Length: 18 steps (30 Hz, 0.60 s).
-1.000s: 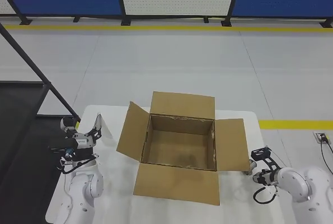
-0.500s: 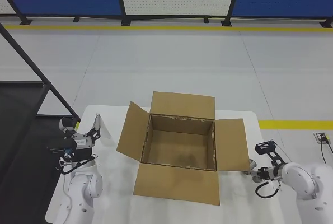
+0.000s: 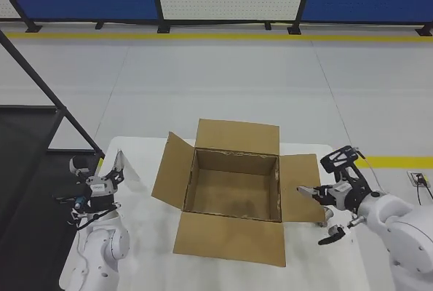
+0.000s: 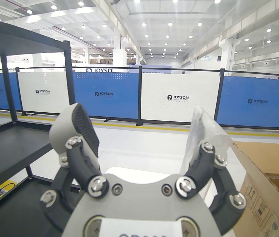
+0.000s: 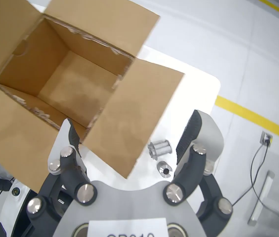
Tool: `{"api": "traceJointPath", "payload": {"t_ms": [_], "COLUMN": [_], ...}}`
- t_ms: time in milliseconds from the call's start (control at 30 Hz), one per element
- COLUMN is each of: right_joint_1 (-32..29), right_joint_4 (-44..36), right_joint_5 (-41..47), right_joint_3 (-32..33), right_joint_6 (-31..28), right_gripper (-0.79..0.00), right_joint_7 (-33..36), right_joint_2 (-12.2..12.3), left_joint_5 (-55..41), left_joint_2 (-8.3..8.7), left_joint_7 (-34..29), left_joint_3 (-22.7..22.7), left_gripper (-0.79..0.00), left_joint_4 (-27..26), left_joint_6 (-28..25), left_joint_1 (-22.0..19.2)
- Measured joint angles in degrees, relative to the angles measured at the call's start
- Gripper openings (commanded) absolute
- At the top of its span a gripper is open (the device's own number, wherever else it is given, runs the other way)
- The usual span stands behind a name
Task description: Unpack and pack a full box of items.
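With your right gripper (image 5: 132, 119) spread above the right flap (image 5: 139, 99) of the empty cardboard box (image 3: 231, 193), dropping for the toothed pulley (image 5: 159, 147) and metal bush (image 5: 164, 168) on the desk (image 5: 198, 92) beside that flap could snag it and shove the box; your left gripper (image 4: 139, 119) is spread too

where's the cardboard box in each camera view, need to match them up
Top view: cardboard box mid-table, flaps open, empty.
Left wrist view: its corner, just past the left gripper.
Right wrist view: its open top, beyond the right gripper.
Shared landmark: the white table under it.
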Motion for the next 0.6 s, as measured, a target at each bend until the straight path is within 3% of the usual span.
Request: {"api": "traceJointPath", "payload": {"t_ms": [133, 333, 600], "right_joint_1": [8.1, 22.1, 34.0], "right_joint_4": [4.3, 16.9, 33.4], "right_joint_5": [-1.5, -2.5, -1.3], "right_joint_3": [-10.7, -28.6, -43.9], "right_joint_6": [1.1, 5.8, 14.2], "right_gripper": [0.000, 0.000, 0.000], "right_joint_7": [2.3, 4.5, 4.7], "right_joint_2": [-0.9, -4.1, -9.5], "left_joint_5": [-0.7, -1.5, -1.4], "left_joint_2": [0.20, 0.48, 1.01], "left_joint_7": [0.2, -0.2, -1.1], "left_joint_3": [-1.2, -2.1, -2.9], "left_gripper": [0.000, 0.000, 0.000], "left_joint_4": [-0.5, -0.8, 0.5], "left_joint_6": [-1.1, -4.0, -9.1], "left_joint_1": [1.2, 2.4, 1.7]}}
